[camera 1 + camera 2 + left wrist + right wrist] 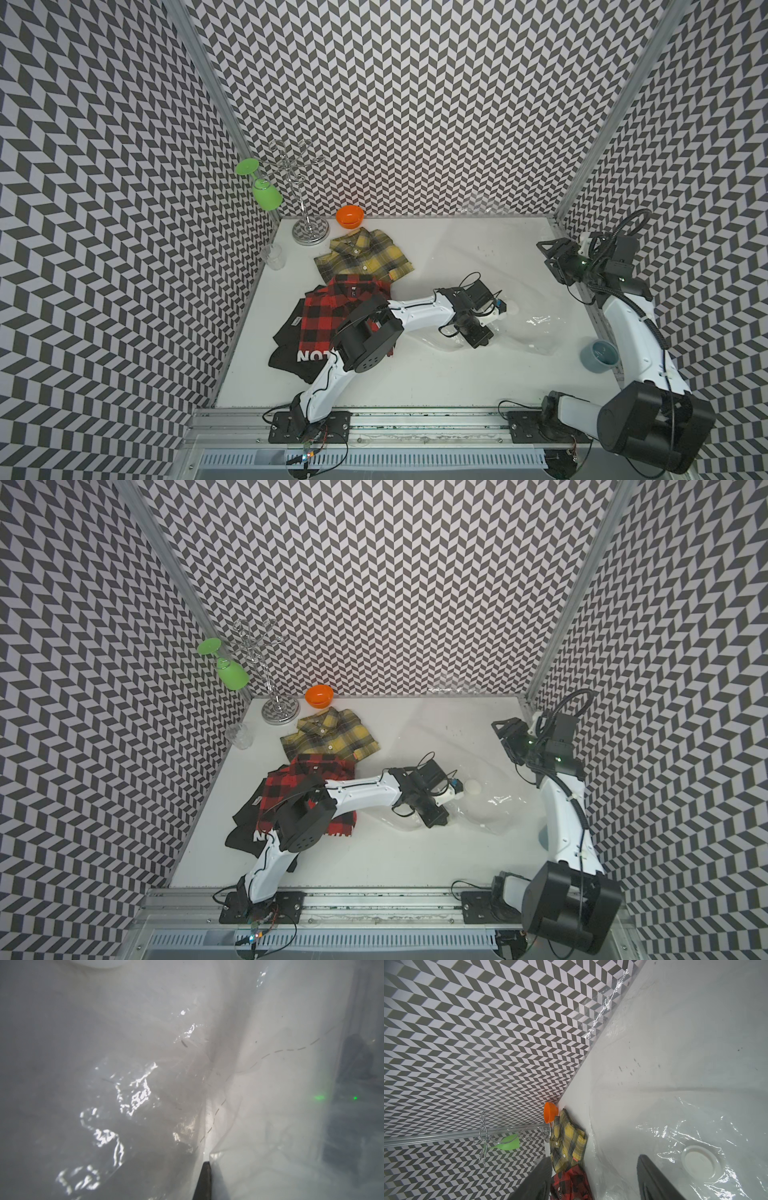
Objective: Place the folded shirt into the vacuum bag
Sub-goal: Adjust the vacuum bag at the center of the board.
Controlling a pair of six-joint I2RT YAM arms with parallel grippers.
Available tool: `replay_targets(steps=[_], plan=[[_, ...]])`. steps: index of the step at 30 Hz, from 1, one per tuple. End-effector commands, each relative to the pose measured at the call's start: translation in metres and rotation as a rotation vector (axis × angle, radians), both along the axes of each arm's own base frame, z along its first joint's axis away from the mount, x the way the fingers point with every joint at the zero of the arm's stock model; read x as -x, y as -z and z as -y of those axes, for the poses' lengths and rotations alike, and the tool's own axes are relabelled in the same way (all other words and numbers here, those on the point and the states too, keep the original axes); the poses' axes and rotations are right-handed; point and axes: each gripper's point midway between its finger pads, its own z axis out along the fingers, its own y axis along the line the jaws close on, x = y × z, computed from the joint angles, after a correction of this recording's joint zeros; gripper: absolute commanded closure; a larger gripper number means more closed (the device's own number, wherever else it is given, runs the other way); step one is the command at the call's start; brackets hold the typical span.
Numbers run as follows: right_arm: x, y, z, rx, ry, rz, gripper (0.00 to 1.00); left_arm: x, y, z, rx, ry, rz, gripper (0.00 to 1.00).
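Left gripper (482, 341) pinching vacuum bag (536, 332), clear, crinkly, white valve (473, 787)

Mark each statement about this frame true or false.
1. The red plaid shirt is inside the vacuum bag. False: it lies outside it, on the black shirt.
2. The right gripper is open and empty. True.
3. The green glass hangs upside down on the rack. True.
4. The orange bowl sits on the yellow shirt. False: it stands on the table beside it.
5. The left gripper is shut on the vacuum bag. True.
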Motion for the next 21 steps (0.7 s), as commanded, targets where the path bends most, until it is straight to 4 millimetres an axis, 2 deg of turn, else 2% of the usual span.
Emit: replay_targets(steps=[1,4,8,12,16,21], plan=[[-0.009,-0.015,-0.003,-0.009,-0.006,0.065,0.35,0.004,-0.012,0.024,0.064,-0.061,-0.115,1.0],[-0.007,-0.013,-0.002,-0.001,-0.004,0.059,0.35,-0.008,-0.011,0.036,0.084,-0.103,-0.131,0.99],[-0.004,-0.004,-0.002,0.004,-0.002,0.043,0.36,-0.009,-0.02,0.046,0.127,-0.102,-0.142,0.72],[-0.005,0.004,-0.002,0.002,-0.005,0.028,0.35,-0.008,-0.034,0.044,0.18,-0.098,-0.143,0.5],[-0.008,0.011,0.0,0.003,-0.002,0.015,0.35,-0.011,-0.063,0.035,0.24,-0.093,-0.121,0.26],[-0.012,0.03,0.005,0.004,0.024,-0.019,0.35,-0.025,-0.113,0.007,0.323,-0.108,-0.055,0.21]])
